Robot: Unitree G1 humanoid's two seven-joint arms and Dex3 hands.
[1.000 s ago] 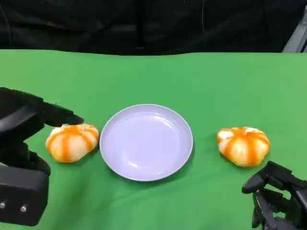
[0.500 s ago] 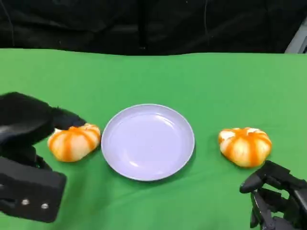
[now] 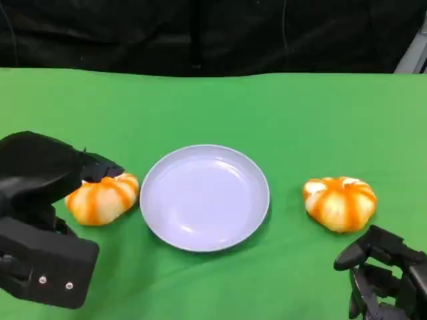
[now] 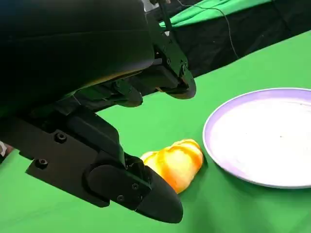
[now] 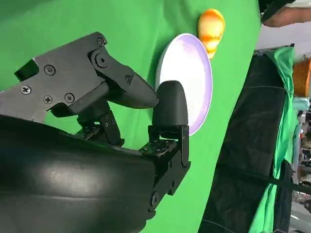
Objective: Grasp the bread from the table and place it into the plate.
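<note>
- head view: my left hand (image 3: 50,193) sits at the lower left of the frame, its black fingertips (image 3: 103,170) reaching over the top edge of the round orange-striped bread bun (image 3: 101,199) on the green table cloth (image 3: 213,107). i cannot tell here whether they touch it. the bun lies just left of the round pale lilac plate (image 3: 205,197) in the middle of the frame, outside its rim. a second orange-striped bun (image 3: 339,203) lies right of the plate, well apart from it. my right hand (image 3: 380,273) is at the lower right corner, fingers apart, holding nothing.
- left wrist view: my fingers (image 4: 165,73) are spread wide, upper ones above the bun (image 4: 176,162), one lower finger beside it; nothing is clasped. the plate (image 4: 265,136) shows at the right edge.
- right wrist view: my right fingers (image 5: 116,87) stand apart over the cloth, with the plate (image 5: 187,80) and the bun (image 5: 211,26) beyond it toward the top.
</note>
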